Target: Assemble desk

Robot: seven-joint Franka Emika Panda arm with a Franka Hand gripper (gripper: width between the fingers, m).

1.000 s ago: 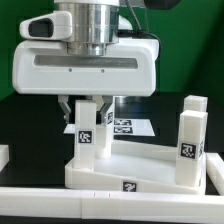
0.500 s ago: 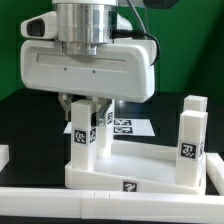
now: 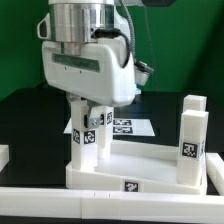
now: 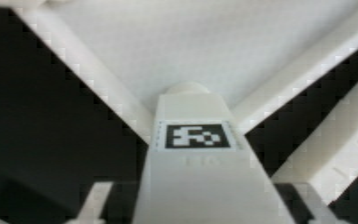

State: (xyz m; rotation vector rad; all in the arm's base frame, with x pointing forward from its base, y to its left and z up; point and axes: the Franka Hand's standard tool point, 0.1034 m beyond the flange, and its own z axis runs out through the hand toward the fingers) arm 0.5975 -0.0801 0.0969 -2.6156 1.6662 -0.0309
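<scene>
The white desk tabletop (image 3: 140, 172) lies on the black table with its raised rim up. A white square leg (image 3: 85, 140) with a black-and-white tag stands in its corner socket on the exterior view's left. My gripper (image 3: 90, 112) comes down from above and is shut on this leg's upper part. The hand is turned at an angle. In the wrist view the leg (image 4: 194, 160) fills the middle between my fingers (image 4: 98, 202), with the tabletop rim (image 4: 78, 65) beyond. Two more tagged legs (image 3: 190, 150) (image 3: 196, 108) stand upright on the exterior view's right.
The marker board (image 3: 128, 126) lies flat behind the tabletop. A long white rail (image 3: 100, 206) runs along the front edge, with a white piece (image 3: 3, 155) at the far left. A green wall stands behind.
My hand has rotated about its vertical axis over the left leg, from broadside to angled. The leg stays upright in its socket and the other legs have not moved.
</scene>
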